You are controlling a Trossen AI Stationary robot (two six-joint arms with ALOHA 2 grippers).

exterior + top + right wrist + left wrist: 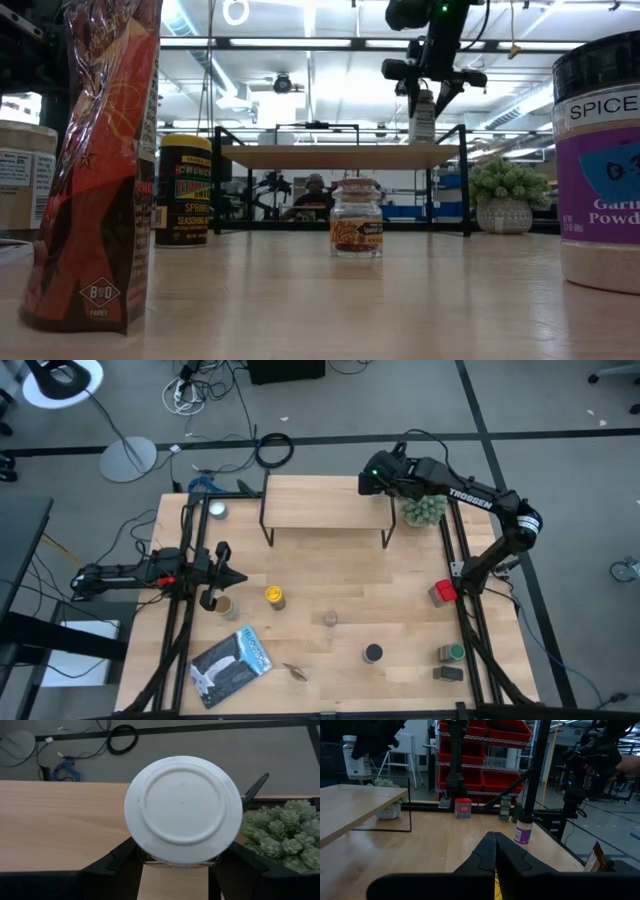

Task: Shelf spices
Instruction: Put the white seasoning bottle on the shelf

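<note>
Light-wood tabletop (330,575) over a grey floor strewn with cables, viewed from above.

Right arm: rooted at the 3 o'clock edge, folded at the elbow, then stretched toward 12 o'clock over the potted plant (424,510). Right gripper (375,472) pointing down above the 3 o'clock end of the shelf (325,500), closed around the white-capped bottle (183,802), one dark finger on either side just under the cap.

Bottle: upright, clear-bodied with a printed label and a round white cap with a raised ring. Well above the tabletop, base level with the shelf's top board; resting or just clear of it, cannot tell.

Shelf: pale board on thin black legs, at 12 o'clock on the table.

Left arm: laid low along the 9 o'clock edge, pointing at the table's middle. Left gripper (225,578) pressed shut, empty.

Remaining spices on the tabletop: yellow jar (274,596) at 9 o'clock of centre, tan-lidded jar (330,619) at 6, black-lidded jar (373,653) at 5, red tin (441,593) at 3, green tin (452,653) at 4.
</note>
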